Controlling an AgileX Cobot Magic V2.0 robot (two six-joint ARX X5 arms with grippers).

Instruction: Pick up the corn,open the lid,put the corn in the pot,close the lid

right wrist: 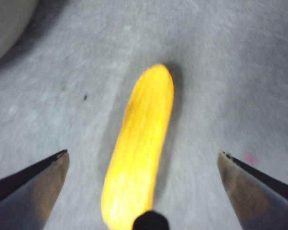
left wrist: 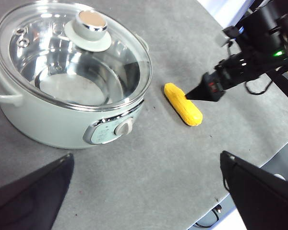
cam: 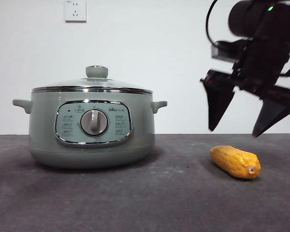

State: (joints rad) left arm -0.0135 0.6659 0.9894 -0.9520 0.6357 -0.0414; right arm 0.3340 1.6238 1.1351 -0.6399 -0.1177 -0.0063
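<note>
While spread wide and empty, right end effector above corn, left end effector also open.

Black arm (green LED, cables)

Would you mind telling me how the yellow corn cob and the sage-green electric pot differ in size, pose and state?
The stubby yellow corn cob is far smaller than the round sage-green electric pot. The cob lies on its side; the pot stands upright. The cob lies bare under the right gripper, whose jaws are open, while the pot is shut under its clear glass lid. Both rest on the grey table.
</note>
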